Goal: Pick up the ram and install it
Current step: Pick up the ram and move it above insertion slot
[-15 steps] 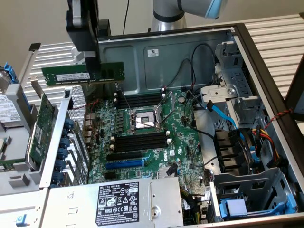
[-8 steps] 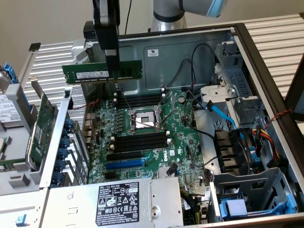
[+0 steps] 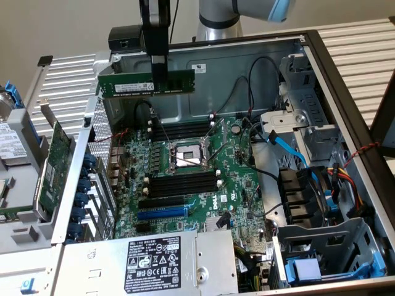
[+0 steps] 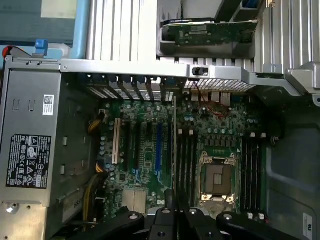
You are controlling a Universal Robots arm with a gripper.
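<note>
Overhead, the black fingers pinch the long, thin green ram, with its black chips and white label, at the middle of its upper edge. They hold it level and on edge above the open grey metal computer case. In the exterior view it hangs at about eleven o'clock from the silver processor socket on the green motherboard, apart from the long black memory slots.
</note>
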